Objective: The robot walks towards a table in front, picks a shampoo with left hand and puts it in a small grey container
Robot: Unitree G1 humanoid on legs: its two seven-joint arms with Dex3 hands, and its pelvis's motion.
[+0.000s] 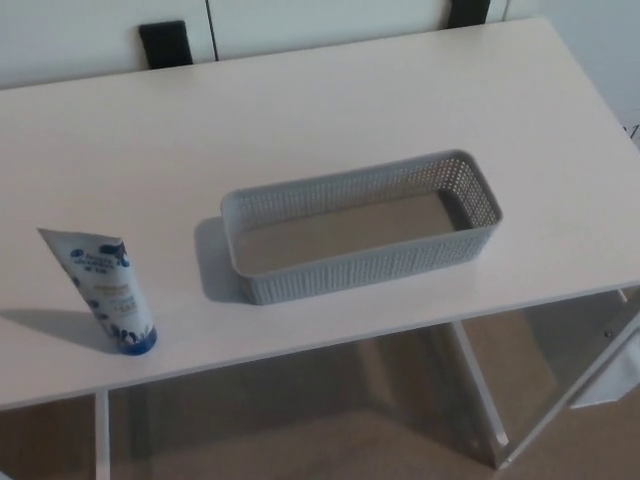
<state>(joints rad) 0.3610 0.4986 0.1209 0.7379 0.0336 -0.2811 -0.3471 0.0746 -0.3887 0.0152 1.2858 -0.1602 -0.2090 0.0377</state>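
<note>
A white shampoo tube (105, 291) with blue print stands on its blue cap near the front left of the white table (300, 120), its flat end pointing up and leaning to the left. To its right, about the middle of the table, sits a long grey perforated container (362, 262) with nothing inside. Neither of my hands shows in the head view.
The table's front edge (300, 350) runs close below the tube and the container. White legs (480, 400) and brown floor show under it. Two black brackets (165, 42) sit on the white wall behind the table.
</note>
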